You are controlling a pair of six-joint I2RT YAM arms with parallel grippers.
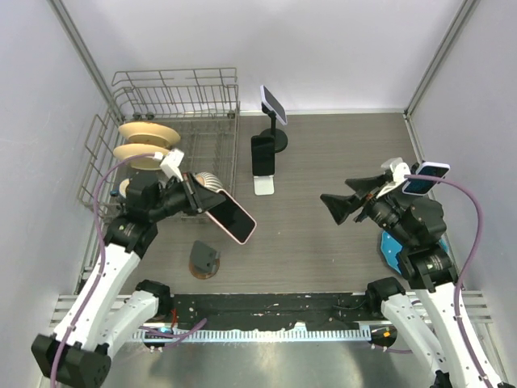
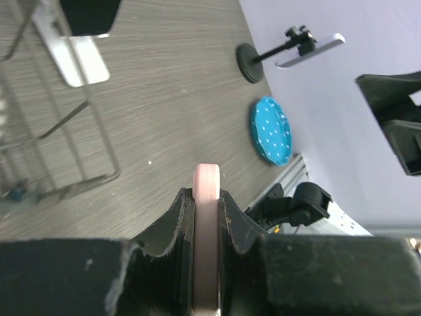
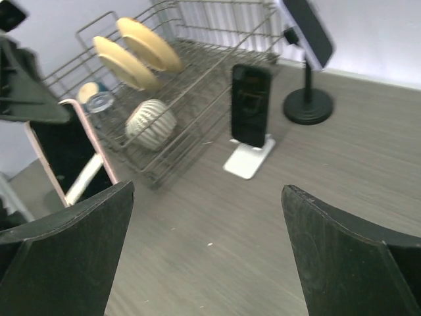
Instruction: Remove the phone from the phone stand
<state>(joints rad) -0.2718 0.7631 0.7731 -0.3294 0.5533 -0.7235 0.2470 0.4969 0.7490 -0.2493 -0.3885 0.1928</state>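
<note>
The left gripper [image 2: 206, 197] is closed on the pink-cased phone [image 1: 233, 218]. Its wrist view shows only the case's thin edge pinched between the pads. The top view shows the dark screen tilted, lifted above the table's [image 1: 323, 145] left half beside the dish rack's [image 1: 105, 137] near corner. A small dark stand [image 1: 204, 260] sits bare near the near edge. The right gripper [image 3: 209, 197] gapes wide, holding nothing. Only the left wrist view shows the blue disc [image 2: 271, 130] whole.
</note>
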